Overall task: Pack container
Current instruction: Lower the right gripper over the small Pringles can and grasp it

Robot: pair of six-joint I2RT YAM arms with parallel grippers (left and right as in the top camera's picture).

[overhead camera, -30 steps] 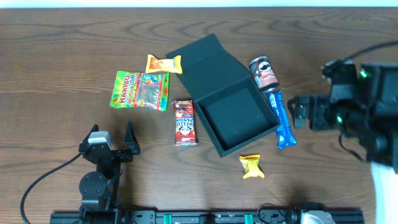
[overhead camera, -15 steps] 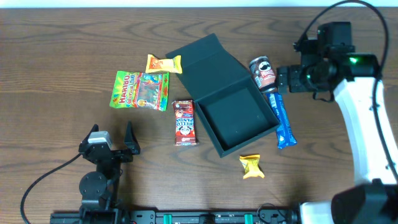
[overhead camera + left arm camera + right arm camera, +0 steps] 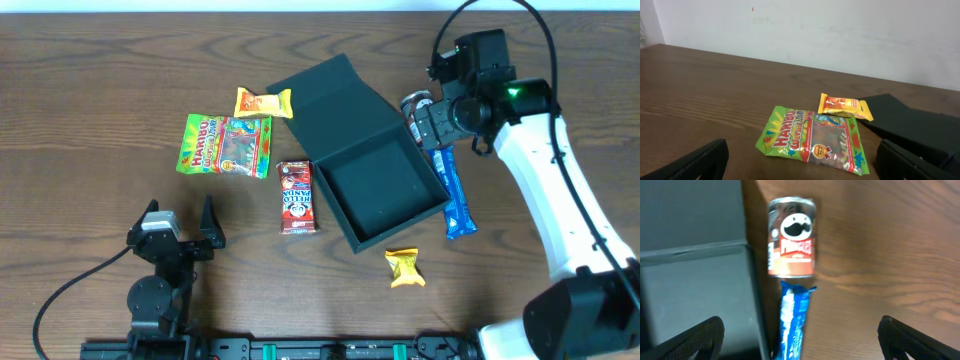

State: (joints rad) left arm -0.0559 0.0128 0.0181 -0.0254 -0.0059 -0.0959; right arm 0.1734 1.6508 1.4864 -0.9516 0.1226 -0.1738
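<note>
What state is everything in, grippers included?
Dark teal-black square cardboard container: lid open, empty.
Red-brown cylindrical Pringles can: on its side, outside.
Blue Oreo packet: flat, outside.
Green Haribo bag: flat, outside.
Red Hello Panda packet: flat, outside.
Orange-yellow packet by lid: flat, outside.
Yellow crinkled packet: outside.
Left gripper: open, empty.
Right gripper: open, over the can.

Free from above into open box (image 3: 385,190). Blocked along right wall by can (image 3: 791,237) and blue packet (image 3: 456,200); along left wall by red pack (image 3: 297,197); near front corner by yellow candy (image 3: 404,268). Passable over bare table (image 3: 90,230) at left.
</note>
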